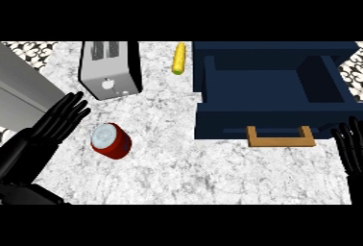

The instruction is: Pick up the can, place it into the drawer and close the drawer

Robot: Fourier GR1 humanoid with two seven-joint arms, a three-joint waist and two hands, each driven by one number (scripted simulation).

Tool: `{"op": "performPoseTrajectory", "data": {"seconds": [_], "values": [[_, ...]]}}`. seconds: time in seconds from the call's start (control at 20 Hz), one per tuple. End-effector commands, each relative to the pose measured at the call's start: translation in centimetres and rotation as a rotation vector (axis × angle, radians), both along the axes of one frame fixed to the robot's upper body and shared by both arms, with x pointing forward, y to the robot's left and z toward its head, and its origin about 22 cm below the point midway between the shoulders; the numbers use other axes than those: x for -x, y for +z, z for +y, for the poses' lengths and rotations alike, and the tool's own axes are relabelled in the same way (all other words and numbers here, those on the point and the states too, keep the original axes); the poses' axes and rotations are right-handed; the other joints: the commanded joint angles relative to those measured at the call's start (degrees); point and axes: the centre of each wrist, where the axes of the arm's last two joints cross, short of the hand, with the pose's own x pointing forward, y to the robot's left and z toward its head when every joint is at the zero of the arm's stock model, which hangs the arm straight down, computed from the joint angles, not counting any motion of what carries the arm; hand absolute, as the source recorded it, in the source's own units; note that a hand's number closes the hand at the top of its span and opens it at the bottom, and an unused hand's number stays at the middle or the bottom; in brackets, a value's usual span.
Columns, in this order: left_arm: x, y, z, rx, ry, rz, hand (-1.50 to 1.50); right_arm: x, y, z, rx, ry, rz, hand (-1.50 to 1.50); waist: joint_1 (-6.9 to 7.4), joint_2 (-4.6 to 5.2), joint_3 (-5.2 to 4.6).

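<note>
Both hands come in low at the near edge of the bench. With the red can as landmark: the left hand lies just left of it, fingers straight and spread, holding nothing and not touching it. The right hand is far to the right of the can, at the edge of view, fingers straight, resting open.

That can stands on the marble, silver top up and tilted a little. Behind it sits a toaster; behind and to its right lies a yellow corn cob. To the can's right is the dark blue drawer, pulled open, wooden handle facing forward.

By my judgement nothing is done yet: grasping, placing and closing all remain.
</note>
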Motion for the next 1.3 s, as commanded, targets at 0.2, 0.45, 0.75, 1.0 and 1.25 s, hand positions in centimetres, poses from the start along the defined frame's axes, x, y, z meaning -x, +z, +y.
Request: {"op": "performPoseTrajectory", "data": {"seconds": [0.2,0.45,0.75,1.0,1.25], "values": [[-0.7,-2.4,1.0,-0.011,0.016,0.010,-1.50,1.0,-0.1,-1.4,-0.004,0.000,-0.006,-1.50,0.02,-0.01,-0.01],[-2.2,-6.8,-0.5,-0.019,0.019,0.016,-1.50,-0.1,0.6,-0.6,0.008,-0.001,-0.004,-1.50,0.00,0.04,-0.03],[-2.0,-7.6,0.6,-0.015,0.060,0.014,-1.50,0.0,-1.8,-2.3,0.011,-0.011,-0.011,-1.50,0.08,0.00,-0.01],[-4.6,-9.3,0.4,-0.037,0.074,0.037,-1.50,-0.9,-0.8,-2.2,0.014,0.005,-0.002,-1.50,-0.05,0.04,-0.01],[-2.4,-11.4,2.0,-0.052,0.095,0.033,-1.50,0.1,0.1,-2.0,-0.001,0.005,-0.013,-1.50,0.07,-0.01,-0.01]]}}
